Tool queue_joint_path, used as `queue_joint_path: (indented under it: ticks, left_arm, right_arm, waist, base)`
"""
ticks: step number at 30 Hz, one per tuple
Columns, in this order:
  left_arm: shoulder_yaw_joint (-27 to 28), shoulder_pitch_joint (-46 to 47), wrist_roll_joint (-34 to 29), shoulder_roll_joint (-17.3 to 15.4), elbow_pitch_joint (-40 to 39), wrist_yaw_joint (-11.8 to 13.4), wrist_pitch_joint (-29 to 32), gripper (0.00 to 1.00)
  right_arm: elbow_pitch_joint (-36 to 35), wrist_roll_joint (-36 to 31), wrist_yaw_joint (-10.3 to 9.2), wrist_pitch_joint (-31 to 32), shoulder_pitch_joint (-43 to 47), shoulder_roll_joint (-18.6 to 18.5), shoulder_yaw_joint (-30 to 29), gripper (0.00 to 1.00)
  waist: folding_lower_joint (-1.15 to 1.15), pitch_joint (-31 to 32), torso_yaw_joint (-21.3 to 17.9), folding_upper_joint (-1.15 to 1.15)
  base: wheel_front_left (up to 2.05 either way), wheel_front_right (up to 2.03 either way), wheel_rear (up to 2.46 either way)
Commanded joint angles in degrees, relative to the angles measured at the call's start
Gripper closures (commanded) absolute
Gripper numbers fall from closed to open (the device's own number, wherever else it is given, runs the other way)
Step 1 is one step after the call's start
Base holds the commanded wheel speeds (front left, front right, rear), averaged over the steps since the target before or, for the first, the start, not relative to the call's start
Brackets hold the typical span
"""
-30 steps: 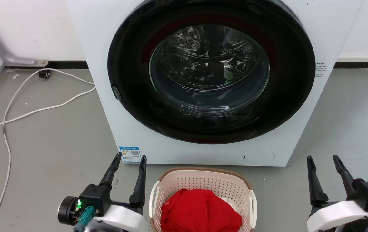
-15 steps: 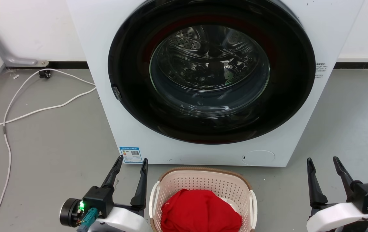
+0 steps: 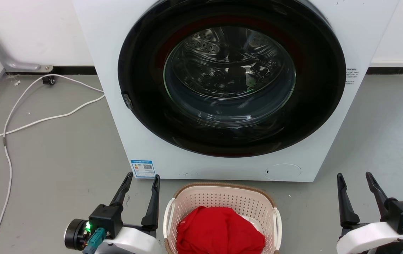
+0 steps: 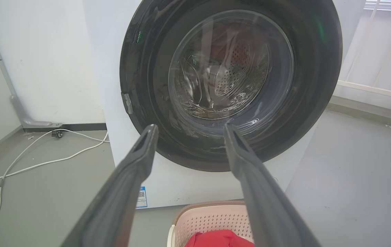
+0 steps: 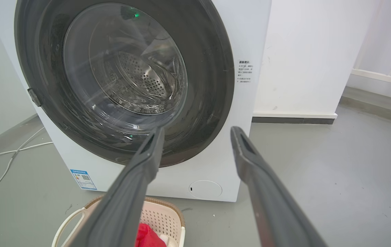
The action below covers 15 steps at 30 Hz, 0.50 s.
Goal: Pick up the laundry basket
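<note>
The laundry basket (image 3: 222, 199) is sitting on the grey floor (image 3: 56, 158). It is right in front of the white washing machine (image 3: 116, 116), very near its bottom edge. A red cloth (image 3: 219, 229) is lying in a heap inside the basket. The basket is resting between the two pincers, and neither one is touching it.

The left pincer (image 3: 143, 175) is hovering just beside the basket's left white handle (image 3: 167, 215). Its two dark fingers are spread apart and are holding nothing. The right pincer (image 3: 354, 174) is hovering well off to the basket's right side. Its fingers are standing wide too, with nothing between them. Both pincers are pointing toward the washing machine.

The machine's big round door (image 3: 229, 77) is showing dark glass, and the shiny metal drum is showing behind it. A small blue sticker (image 3: 142, 168) is sitting on the lower left corner of the machine's front. A white cable (image 3: 46, 120) is trailing across the floor to the left of the machine.
</note>
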<state>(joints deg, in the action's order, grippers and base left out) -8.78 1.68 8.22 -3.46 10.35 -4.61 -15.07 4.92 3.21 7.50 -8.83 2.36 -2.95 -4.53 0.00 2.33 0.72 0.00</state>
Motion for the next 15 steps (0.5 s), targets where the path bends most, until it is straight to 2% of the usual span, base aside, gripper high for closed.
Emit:
queue_joint_path:
  ticks: [1,15]
  left_arm:
    - [0.14,0.46,-0.08,0.09,0.05,-0.24,-0.14,0.0]
    - [0.68,1.99,0.13,0.28,0.91,-0.27,-0.13,0.0]
  right_arm:
    - [0.12,0.1,-0.01,-0.33,-0.2,0.12,-0.01,0.0]
    - [0.89,0.51,-0.01,0.74,-1.12,0.11,-0.66,0.0]
  waist:
    - [0.0,-0.04,0.01,0.0]
    - [0.0,-1.29,0.26,0.0]
  base:
    - [0.0,0.0,0.0]
    - [0.0,0.0,0.0]
